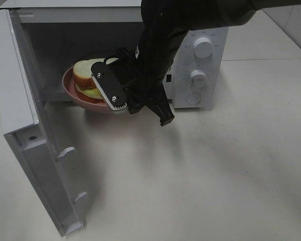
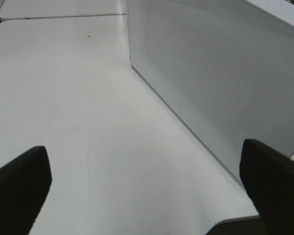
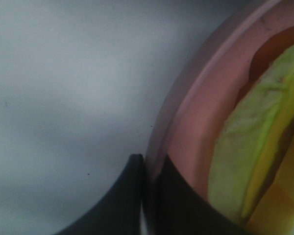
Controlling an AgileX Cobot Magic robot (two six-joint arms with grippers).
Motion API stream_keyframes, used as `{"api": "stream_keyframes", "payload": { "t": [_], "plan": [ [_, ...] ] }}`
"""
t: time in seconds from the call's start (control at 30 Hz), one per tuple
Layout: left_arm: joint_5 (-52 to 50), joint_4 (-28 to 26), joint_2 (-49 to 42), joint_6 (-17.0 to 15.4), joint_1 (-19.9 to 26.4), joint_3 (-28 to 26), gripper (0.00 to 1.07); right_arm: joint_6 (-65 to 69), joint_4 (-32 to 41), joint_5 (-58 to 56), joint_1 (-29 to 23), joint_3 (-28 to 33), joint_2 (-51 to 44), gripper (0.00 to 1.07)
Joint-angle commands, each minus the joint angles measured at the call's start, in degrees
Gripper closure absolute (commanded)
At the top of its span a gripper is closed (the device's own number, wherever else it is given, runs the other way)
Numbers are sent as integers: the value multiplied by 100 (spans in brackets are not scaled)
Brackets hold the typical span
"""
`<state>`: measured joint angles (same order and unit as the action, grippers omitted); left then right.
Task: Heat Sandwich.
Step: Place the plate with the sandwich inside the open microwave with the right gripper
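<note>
The sandwich [image 1: 88, 75] is seen lying on a pink plate [image 1: 69, 86] at the mouth of the open microwave [image 1: 205, 65]. Most of it is inside the cavity, while the plate's near edge appears to overhang the front sill. The plate's rim is pinched between the jaws of the right gripper [image 1: 118, 106]; in the right wrist view the dark fingers [image 3: 181, 205] are seen closed on the pink rim, one on each side, with the yellow-green filling just beside them.

The step in hand is judged to be sliding the plate fully in. The plate should be kept level and pushed straight back until its near edge is past the sill. Only then should the rim be let go, and the arm drawn straight out so that the plate is not dragged along. The door [image 1: 25, 125], swung wide at the left, must be cleared.

The left gripper [image 2: 147, 196] is held above the desk [image 1: 226, 170] beside the microwave's perforated side wall, its jaws spread wide with nothing between them. The desk is white, smooth and bare where shown, with a seam to a second panel behind.
</note>
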<state>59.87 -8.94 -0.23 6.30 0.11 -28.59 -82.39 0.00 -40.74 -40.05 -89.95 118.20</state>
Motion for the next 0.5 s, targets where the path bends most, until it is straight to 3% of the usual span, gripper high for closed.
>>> {"api": "stream_keyframes", "payload": {
  "t": [0.03, 0.5],
  "plan": [
    [-34, 17, -132, -34, -29, 17, 5, 344, -97, -69, 0, -350, 183, 104],
    [-34, 17, -132, -34, -29, 17, 5, 1358, -642, -292, 0, -1725, 1003, 103]
  ]
}}
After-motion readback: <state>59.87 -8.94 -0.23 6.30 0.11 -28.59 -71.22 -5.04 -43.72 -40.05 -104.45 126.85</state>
